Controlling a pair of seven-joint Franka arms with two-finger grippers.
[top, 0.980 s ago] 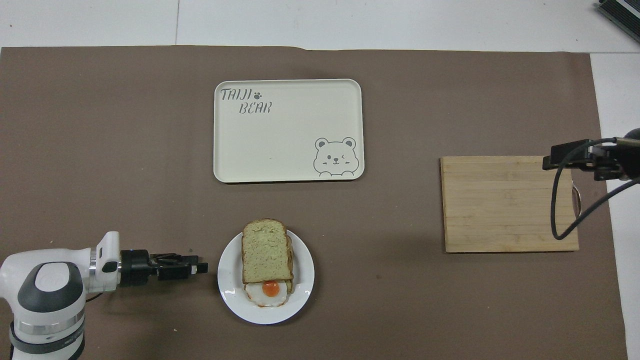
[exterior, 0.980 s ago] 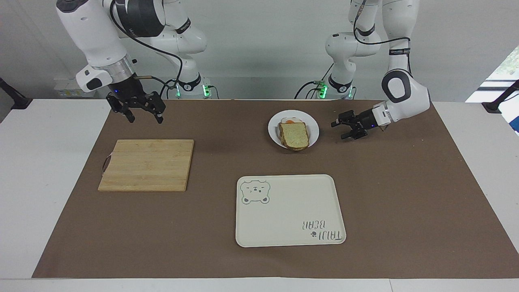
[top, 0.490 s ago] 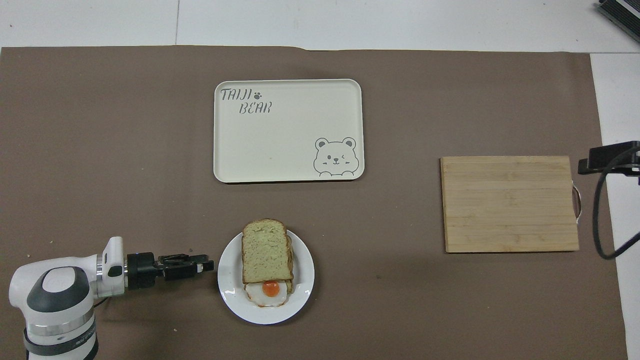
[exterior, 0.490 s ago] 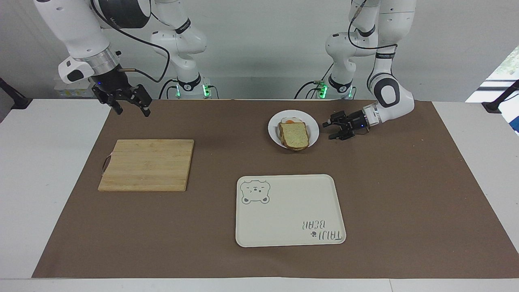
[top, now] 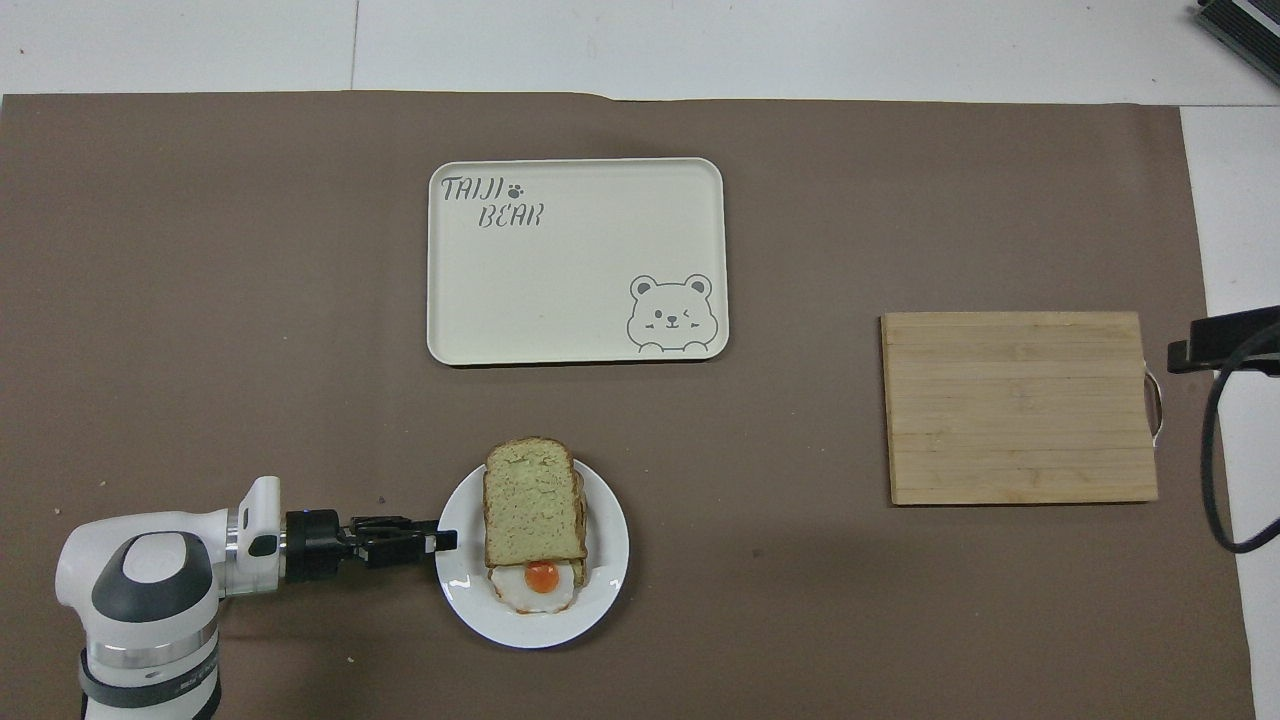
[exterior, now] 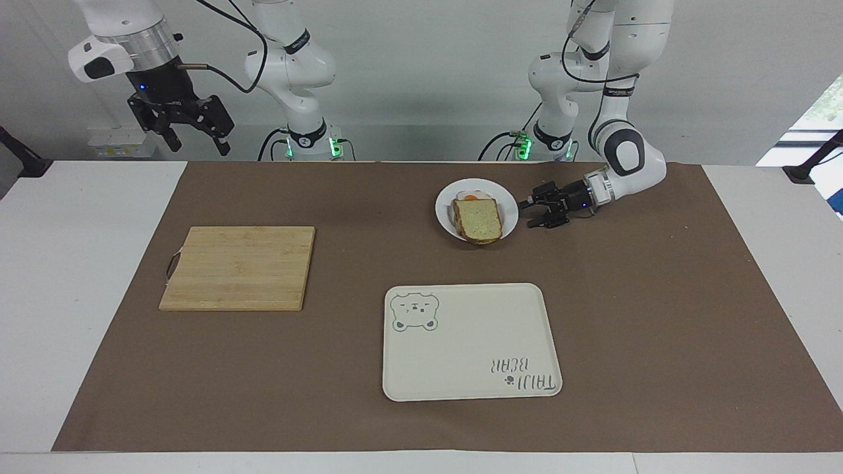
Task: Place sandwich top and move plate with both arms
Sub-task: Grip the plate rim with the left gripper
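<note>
Your small round glossy white plate (exterior: 477, 209), carrying the pale speckled sandwich top (exterior: 477, 219), looks slippery; grip its raised rim. The left gripper (exterior: 535, 214) is at it, grip unclear; the right gripper (exterior: 192, 135) hangs open.

Green-speckled pale sandwich top (exterior: 478, 219), glossy white plate (top: 605, 590), cream bear-printed tray (top: 580, 300).

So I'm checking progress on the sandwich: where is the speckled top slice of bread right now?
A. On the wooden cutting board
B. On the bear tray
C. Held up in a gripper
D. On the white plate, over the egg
D: the sandwich top lies on the plate, partly covering the fried egg; the cutting board and the bear tray carry nothing.
</note>
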